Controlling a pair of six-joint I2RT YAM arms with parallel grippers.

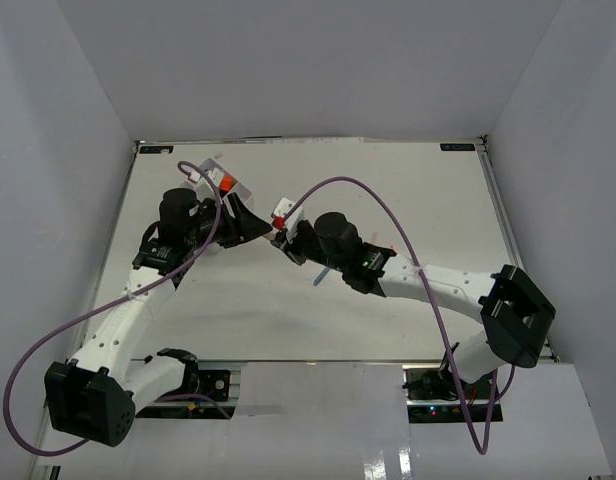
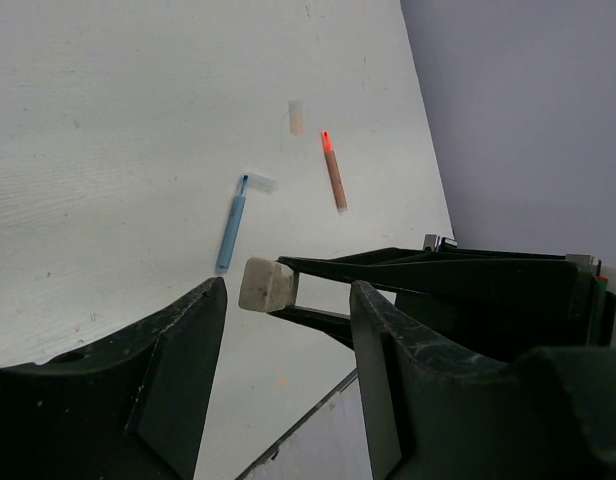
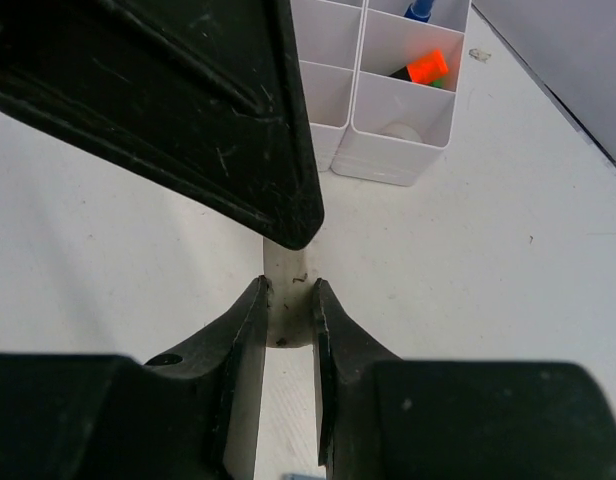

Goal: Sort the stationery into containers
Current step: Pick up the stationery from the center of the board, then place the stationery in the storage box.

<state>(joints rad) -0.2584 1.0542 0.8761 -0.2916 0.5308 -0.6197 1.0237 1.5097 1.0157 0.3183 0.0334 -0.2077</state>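
Observation:
My right gripper (image 3: 288, 288) is shut on a small white eraser (image 3: 288, 310) and holds it above the table. In the left wrist view the eraser (image 2: 265, 285) sits at the tip of the right gripper's fingers (image 2: 408, 270), between the spread jaws of my left gripper (image 2: 288, 300), touching neither. The left gripper is open and empty. In the top view the two grippers meet tip to tip, left (image 1: 256, 226) and right (image 1: 280, 238). The white divided tray (image 3: 340, 140) stands just beyond; it holds an orange highlighter cap (image 3: 427, 67) and a blue cap (image 3: 420, 10).
A blue pen (image 2: 231, 225), a brown-bodied pen with an orange tip (image 2: 334, 178) and a small pale eraser (image 2: 296, 117) lie on the table. The blue pen (image 1: 323, 274) lies under the right arm. In the top view the tray (image 1: 240, 188) is partly hidden by the left arm.

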